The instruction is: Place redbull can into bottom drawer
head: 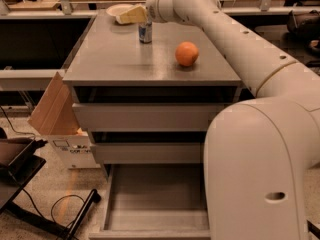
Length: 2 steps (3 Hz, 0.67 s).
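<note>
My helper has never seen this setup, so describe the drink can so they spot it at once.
Look at the grey three-drawer cabinet; on its top, near the back edge, the redbull can stands upright just below the gripper. A white bowl sits behind it and an orange fruit nearer the front. The can is the only slim silver-and-blue metal cylinder there.

Obs: redbull can (145,32) glossy metal. Surface (115,59) smooth grey, slight sheen. Bottom drawer (155,199) matt grey. End effector (131,15), just above can: pale matt plastic. Box (52,111) cardboard.
</note>
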Each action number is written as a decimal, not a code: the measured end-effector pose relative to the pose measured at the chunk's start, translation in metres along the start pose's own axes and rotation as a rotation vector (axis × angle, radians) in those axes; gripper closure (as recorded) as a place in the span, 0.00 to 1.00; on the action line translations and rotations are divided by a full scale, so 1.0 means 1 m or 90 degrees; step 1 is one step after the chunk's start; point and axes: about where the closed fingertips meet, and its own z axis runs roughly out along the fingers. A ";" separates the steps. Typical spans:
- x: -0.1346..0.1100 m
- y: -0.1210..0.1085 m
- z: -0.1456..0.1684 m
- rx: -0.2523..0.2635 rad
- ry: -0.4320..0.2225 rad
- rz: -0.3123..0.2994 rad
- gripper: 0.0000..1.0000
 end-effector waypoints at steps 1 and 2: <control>0.002 -0.011 0.016 0.009 -0.001 0.057 0.00; 0.000 -0.023 0.029 0.022 -0.021 0.073 0.00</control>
